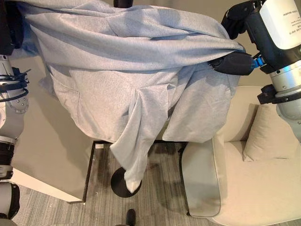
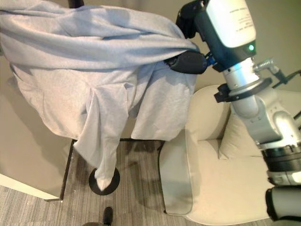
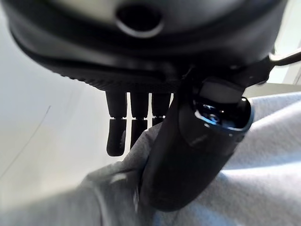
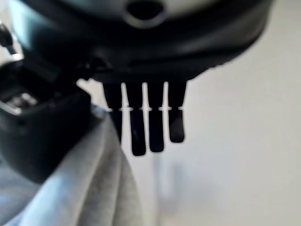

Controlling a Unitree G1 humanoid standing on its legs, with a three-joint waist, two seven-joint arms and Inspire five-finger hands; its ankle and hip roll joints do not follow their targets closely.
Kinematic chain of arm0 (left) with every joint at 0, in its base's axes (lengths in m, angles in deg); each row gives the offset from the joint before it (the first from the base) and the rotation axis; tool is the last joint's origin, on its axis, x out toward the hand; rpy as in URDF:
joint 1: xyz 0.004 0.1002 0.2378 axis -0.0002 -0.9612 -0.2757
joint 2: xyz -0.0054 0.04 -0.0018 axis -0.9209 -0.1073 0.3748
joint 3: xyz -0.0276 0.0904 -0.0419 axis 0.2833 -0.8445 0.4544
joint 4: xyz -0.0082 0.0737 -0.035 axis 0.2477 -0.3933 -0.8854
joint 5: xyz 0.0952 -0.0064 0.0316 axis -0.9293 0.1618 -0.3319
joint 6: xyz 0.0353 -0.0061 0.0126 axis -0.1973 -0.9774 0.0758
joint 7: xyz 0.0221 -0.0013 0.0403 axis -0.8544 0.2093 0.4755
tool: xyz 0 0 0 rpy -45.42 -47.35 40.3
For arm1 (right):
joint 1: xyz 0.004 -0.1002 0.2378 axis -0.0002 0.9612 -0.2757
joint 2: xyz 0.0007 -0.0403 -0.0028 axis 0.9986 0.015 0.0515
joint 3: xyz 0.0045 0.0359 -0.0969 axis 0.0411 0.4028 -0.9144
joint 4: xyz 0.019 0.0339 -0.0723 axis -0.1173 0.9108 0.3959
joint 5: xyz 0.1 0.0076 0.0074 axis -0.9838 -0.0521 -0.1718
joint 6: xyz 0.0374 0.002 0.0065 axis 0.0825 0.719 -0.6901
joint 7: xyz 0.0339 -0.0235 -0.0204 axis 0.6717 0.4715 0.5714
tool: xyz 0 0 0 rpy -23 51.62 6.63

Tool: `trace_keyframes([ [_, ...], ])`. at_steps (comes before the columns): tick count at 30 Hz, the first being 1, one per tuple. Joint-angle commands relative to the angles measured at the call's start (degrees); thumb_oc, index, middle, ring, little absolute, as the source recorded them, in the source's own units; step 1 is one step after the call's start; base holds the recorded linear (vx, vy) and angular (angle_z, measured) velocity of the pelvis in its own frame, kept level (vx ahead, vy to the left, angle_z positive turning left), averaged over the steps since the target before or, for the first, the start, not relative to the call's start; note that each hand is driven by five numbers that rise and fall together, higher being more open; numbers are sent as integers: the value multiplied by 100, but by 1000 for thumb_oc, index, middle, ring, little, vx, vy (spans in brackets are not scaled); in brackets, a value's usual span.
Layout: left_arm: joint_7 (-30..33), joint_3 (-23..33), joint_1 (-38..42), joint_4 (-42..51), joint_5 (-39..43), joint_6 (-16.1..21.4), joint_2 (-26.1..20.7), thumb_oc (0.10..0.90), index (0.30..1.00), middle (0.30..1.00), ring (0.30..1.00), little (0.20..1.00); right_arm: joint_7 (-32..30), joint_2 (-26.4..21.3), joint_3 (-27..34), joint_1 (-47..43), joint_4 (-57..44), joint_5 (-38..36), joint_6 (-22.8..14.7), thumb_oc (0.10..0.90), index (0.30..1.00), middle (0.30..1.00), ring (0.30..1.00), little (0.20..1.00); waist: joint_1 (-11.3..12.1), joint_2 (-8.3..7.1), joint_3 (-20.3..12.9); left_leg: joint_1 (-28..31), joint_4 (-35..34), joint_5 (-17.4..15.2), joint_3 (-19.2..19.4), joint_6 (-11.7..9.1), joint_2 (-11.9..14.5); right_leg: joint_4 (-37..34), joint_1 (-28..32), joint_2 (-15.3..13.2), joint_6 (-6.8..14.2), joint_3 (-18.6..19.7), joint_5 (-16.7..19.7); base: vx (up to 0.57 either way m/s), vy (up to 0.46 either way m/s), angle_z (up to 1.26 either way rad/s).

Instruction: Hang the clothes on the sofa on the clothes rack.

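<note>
while the grey garment (image 1: pixel 127 80) is held spread beside the sofa (image 1: pixel 244 188), it is pinched by the right hand (image 2: pixel 188 62) and left hand (image 3: pixel 188 155) thumbs, fingers (image 4: pixel 150 127) straight.

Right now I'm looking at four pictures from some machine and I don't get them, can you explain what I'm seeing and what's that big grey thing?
This is a two-armed humanoid robot. The two wide pictures come from cameras in its head, looking down; the two close, dark ones come from cameras on its wrists, looking along each hand.

The big grey thing is a grey garment, spread out and lifted between the arms, with one sleeve dangling toward the floor. The right robot hand pinches one edge of the cloth, and its wrist view shows the fabric against the thumb. The left robot hand presses its thumb onto the cloth, with the fingers straight behind.

Below are a cream sofa with a cushion, and a round black base on the carpet, probably the clothes rack's foot.
</note>
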Motion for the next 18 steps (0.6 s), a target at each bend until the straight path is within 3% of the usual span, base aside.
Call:
trace_keyframes([
  [1, -16, 340, 282, -749, 311, -458, -482, 400, 300, 300, 300, 300, -336, -304, 216, -412, 853, -779, 566, 400, 300, 300, 300, 300, 12, 256, -1263, 126, 11, -616, 266, -438, 542, 599, -307, 194, 68, -85, -171, 52, 49, -2],
  [4, -245, -24, 269, -1173, 398, -387, -393, 400, 300, 300, 300, 300, -48, -306, -252, -620, 1326, -1000, 605, 400, 300, 300, 300, 300, 30, 234, -1225, 117, 8, -642, 246, -414, 527, 651, -344, 162, 83, -98, -106, 29, 26, 0],
  [7, -353, 94, -35, -1039, 343, -383, -166, 400, 300, 300, 300, 300, 57, -184, -300, -517, 1473, -1021, 644, 400, 300, 300, 300, 300, 54, 215, -1204, 107, 27, -667, 236, -391, 501, 659, -343, 144, 94, -113, -89, 25, 19, 1],
  [16, -561, 349, -1297, -825, 224, -291, 943, 400, 300, 300, 300, 300, 365, 844, 2, 415, 1564, -1328, 659, 400, 300, 300, 300, 300, 165, 156, -1070, 23, 52, -706, 186, -323, 434, 695, -421, 99, 88, -159, -40, 11, 3, 1],
  [18, -598, 439, -1734, -760, 229, -245, 1400, 400, 300, 300, 300, 300, 423, 1306, 236, 836, 1353, -1472, 604, 400, 300, 300, 300, 300, 197, 148, -1021, 0, 35, -704, 174, -302, 424, 692, -449, 88, 75, -165, -29, 17, 2, 0],
])
